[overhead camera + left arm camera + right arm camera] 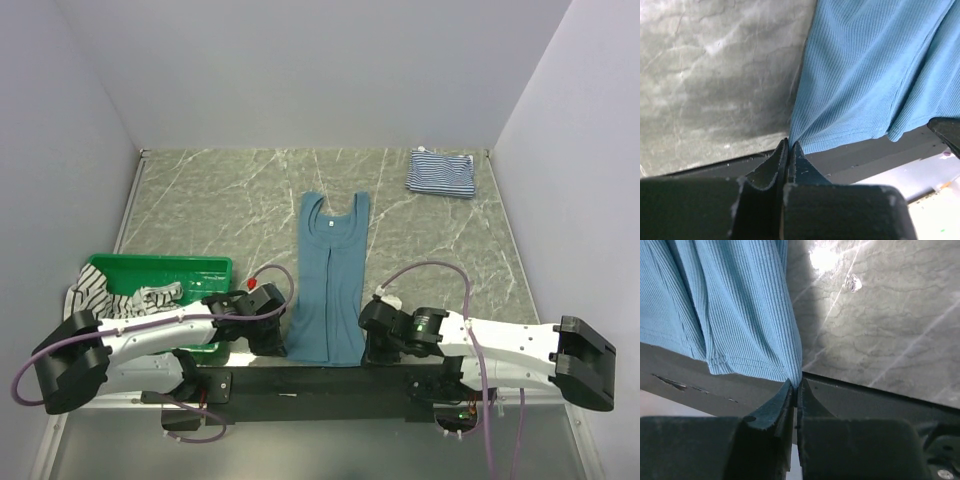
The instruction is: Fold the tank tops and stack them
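On table (220,200), teal tank top (330,285)

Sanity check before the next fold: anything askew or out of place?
Nothing damaged. The teal tank top lies straight, with the left gripper and right gripper pinching its hem corners. Only oddity: the black-and-white striped top spills over the left side of the green basket.

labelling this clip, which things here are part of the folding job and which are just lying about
job: teal top, pinched by left hand and right hand; folded striped top; crumpled striped top
lying about: green basket, table
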{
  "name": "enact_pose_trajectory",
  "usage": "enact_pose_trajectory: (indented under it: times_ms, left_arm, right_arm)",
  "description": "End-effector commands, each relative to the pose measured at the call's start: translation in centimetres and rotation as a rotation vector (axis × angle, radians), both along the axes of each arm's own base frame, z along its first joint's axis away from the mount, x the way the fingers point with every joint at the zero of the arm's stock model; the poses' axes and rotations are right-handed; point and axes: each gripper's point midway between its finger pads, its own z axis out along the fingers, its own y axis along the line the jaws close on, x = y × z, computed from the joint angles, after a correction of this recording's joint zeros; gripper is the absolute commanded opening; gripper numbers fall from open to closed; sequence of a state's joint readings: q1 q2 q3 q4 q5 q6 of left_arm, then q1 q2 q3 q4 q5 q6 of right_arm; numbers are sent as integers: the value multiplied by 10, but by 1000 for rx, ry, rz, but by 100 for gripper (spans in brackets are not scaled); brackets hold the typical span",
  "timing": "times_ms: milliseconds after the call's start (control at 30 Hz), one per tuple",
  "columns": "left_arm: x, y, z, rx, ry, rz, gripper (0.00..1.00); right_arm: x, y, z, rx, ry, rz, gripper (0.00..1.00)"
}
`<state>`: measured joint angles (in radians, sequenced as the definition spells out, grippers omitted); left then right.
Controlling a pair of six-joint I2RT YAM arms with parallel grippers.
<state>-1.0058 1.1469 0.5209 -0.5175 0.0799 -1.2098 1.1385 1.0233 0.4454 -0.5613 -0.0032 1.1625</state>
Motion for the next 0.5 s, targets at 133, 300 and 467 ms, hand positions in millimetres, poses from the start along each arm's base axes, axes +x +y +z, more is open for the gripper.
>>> enact_pose_trajectory:
  times_ms: [133, 300, 467]
  left_arm:
    - [17, -7, 25, 7, -60, 27, 1]
    - [55, -21, 49, -28, -133, 50, 1]
    - [104, -25, 70, -55, -214, 90, 0]
  right_arm:
    - [24, 8, 36, -39, -102, -25, 4]
    - [57, 19, 58, -28, -170, -54, 3]
    - [97, 26, 73, 7, -226, -96, 1]
